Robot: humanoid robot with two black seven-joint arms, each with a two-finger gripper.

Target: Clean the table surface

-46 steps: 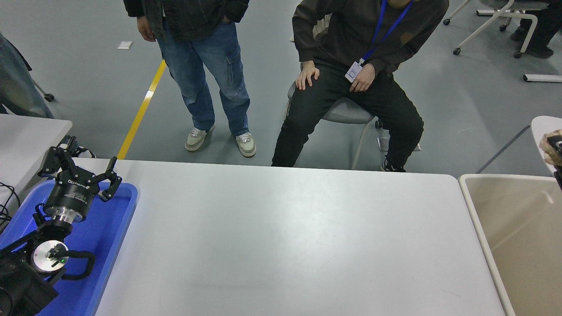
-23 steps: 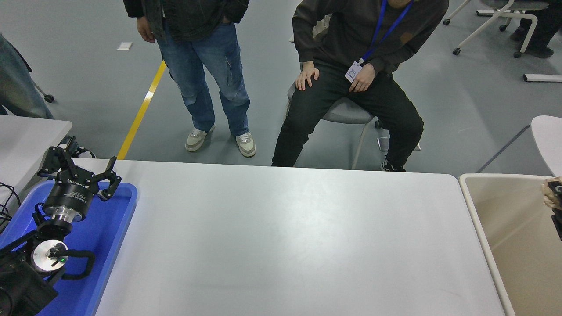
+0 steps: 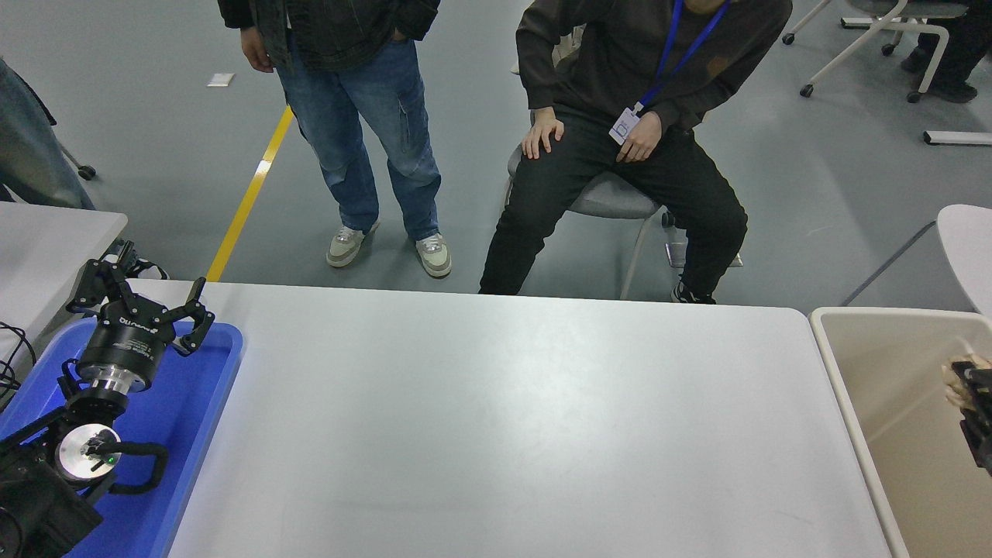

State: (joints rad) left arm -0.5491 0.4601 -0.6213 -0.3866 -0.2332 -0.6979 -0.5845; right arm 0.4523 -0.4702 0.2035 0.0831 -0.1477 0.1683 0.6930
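Overall, table surface [image 3: 496, 426] apparently matte, white-grey

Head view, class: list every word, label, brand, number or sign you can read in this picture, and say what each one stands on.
Left gripper, open over the blue tray: white lettering on its black body, upside down to the camera and too small to read for certain.
Badge on the seated person's blue lanyard: print too small to read.
Table surface: no text.
Beige bin: no text.
Right gripper at the right edge: no lettering visible.
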